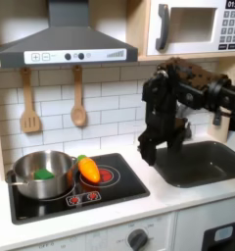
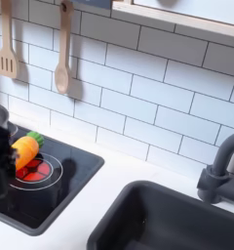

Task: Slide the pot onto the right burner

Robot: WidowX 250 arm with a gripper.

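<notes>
The shiny silver pot point(image 1: 31, 169) stands on the left burner of the black toy stove point(image 1: 119, 184) in the first exterior view, with a green piece point(image 1: 43, 175) inside it. An orange carrot-like toy point(image 1: 88, 169) lies just right of the pot, over the red right burner point(image 1: 103, 176); in the second exterior view the carrot-like toy point(image 2: 24, 148) lies on the red burner point(image 2: 39, 170). My gripper point(image 1: 161, 149) hangs off the black arm above the counter between stove and sink, well right of the pot. It is open with nothing between its fingers.
A dark sink point(image 1: 203, 162) is set into the counter on the first exterior view's right, and the sink point(image 2: 168, 220) has a grey faucet point(image 2: 221, 176) beside it. Two wooden utensils point(image 1: 29, 103) point(image 1: 78, 98) hang on the tiled wall under the range hood point(image 1: 66, 44). A microwave point(image 1: 193, 25) sits top right.
</notes>
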